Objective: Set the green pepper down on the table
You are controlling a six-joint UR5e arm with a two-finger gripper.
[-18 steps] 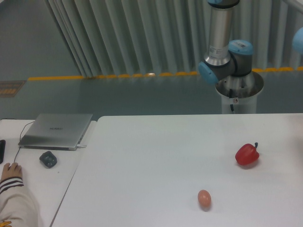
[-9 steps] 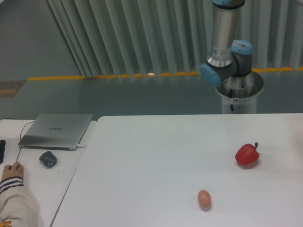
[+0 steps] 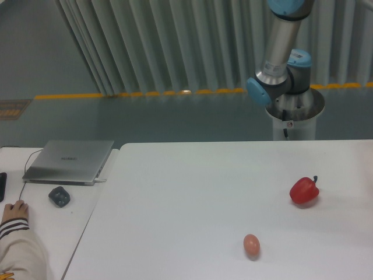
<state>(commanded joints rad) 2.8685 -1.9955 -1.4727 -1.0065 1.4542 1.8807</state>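
The green pepper is out of view. My gripper is also out of view; only the arm's silver upper link point(image 3: 281, 44) and blue-capped joints point(image 3: 280, 81) show at the back right, rising past the top edge. The large white table point(image 3: 186, 198) fills the lower part of the camera view. On it lie a red bell pepper point(image 3: 304, 191) at the right and a small tan egg point(image 3: 251, 244) nearer the front.
The arm's base pedestal point(image 3: 294, 114) stands behind the table's far edge. To the left is a narrower white desk point(image 3: 35, 233) with a silver laptop point(image 3: 70, 161), a dark mouse point(image 3: 59, 196) and a person's hand and sleeve point(image 3: 16, 239).
The arm's upper link has tilted and shifted slightly to the right. The red pepper and egg have not moved.
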